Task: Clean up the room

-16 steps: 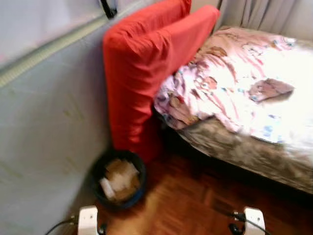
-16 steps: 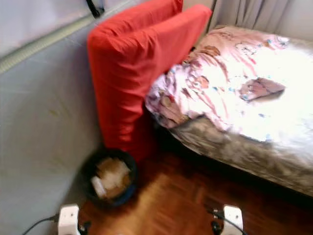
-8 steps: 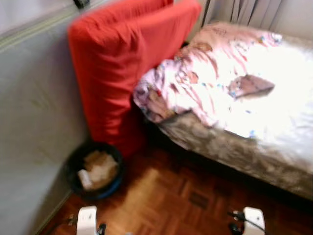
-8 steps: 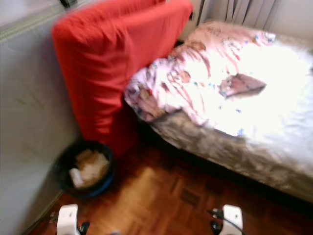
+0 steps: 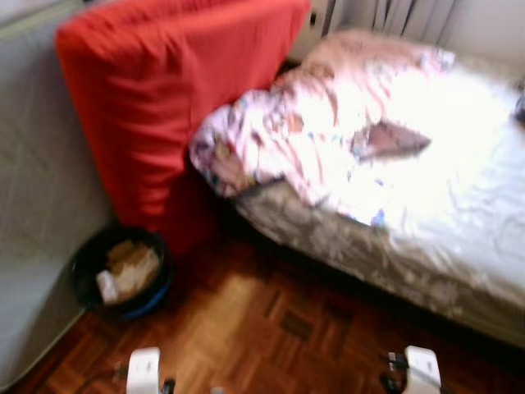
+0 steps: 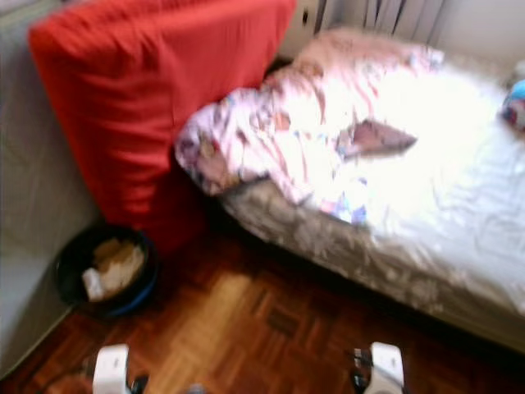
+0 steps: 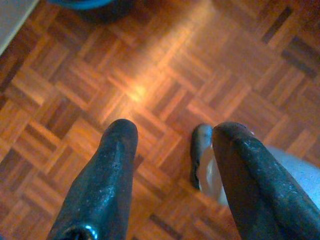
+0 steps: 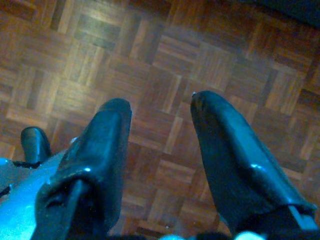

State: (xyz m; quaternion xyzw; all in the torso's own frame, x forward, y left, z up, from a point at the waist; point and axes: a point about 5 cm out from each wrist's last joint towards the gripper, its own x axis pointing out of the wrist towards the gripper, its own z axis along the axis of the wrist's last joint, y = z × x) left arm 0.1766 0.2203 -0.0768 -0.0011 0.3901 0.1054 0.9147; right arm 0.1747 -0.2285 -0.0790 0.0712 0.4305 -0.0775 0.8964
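A bed (image 5: 385, 246) stands ahead on the right with a rumpled pink patterned blanket (image 5: 312, 131) and a small brownish cloth (image 5: 390, 139) lying on it. A big red cushion (image 5: 164, 98) leans upright against the bed's left end. On the floor by the cushion sits a dark round bin (image 5: 119, 271) holding paper scraps. My left gripper (image 7: 172, 135) hangs open over the parquet, empty. My right gripper (image 8: 160, 107) also hangs open and empty above the floor. The head views are blurred.
A grey wall panel (image 5: 41, 180) runs along the left. Parquet floor (image 5: 271, 328) lies between me and the bed. A small coloured object (image 6: 515, 103) rests on the bed's far right. Curtains (image 5: 402, 12) hang behind the bed.
The whole picture has slid left, so the camera has turned right: more of the bed shows and less of the wall. Nothing in the room itself has moved.
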